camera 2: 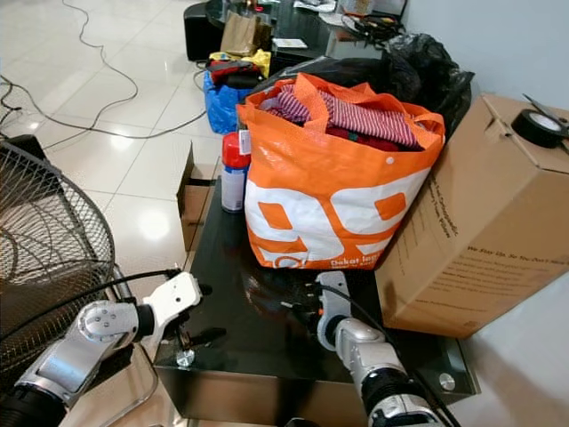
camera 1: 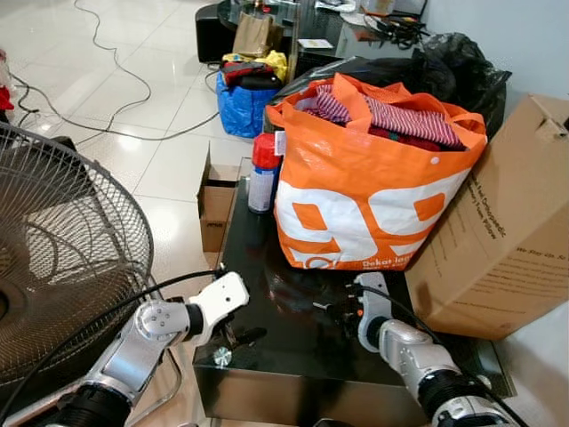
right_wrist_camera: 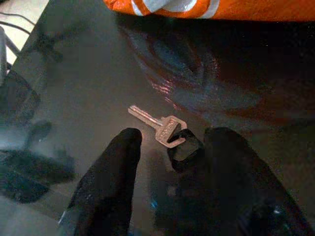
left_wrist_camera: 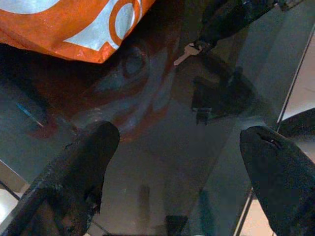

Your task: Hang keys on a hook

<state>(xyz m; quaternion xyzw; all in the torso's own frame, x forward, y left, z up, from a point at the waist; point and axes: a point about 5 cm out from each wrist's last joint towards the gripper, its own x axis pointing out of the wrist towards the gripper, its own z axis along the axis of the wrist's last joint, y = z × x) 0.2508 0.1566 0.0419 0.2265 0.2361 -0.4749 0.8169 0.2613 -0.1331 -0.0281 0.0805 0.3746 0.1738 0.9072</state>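
A silver key point(right_wrist_camera: 156, 124) with a black fob point(right_wrist_camera: 184, 146) lies flat on the black glass table point(camera 1: 293, 356), in front of the orange bag. My right gripper point(right_wrist_camera: 172, 142) is open and low over the table. Its two black fingers point(right_wrist_camera: 115, 167) stand on either side of the key and fob, not closed on them. From the left wrist view the key point(left_wrist_camera: 184, 52) shows small beside the right gripper's dark fingers point(left_wrist_camera: 231, 19). My left gripper point(left_wrist_camera: 179, 142) is open over the table's front left part point(camera 1: 247, 316), with nothing between its fingers.
A full orange shopping bag point(camera 1: 373, 196) stands mid-table, with a red-capped spray can point(camera 1: 263, 173) to its left. A large cardboard box point(camera 1: 507, 240) stands at the right. A floor fan point(camera 1: 62, 258) is close on the left. A small open carton point(camera 1: 216, 200) and cables point(camera 1: 107, 62) lie on the tiled floor.
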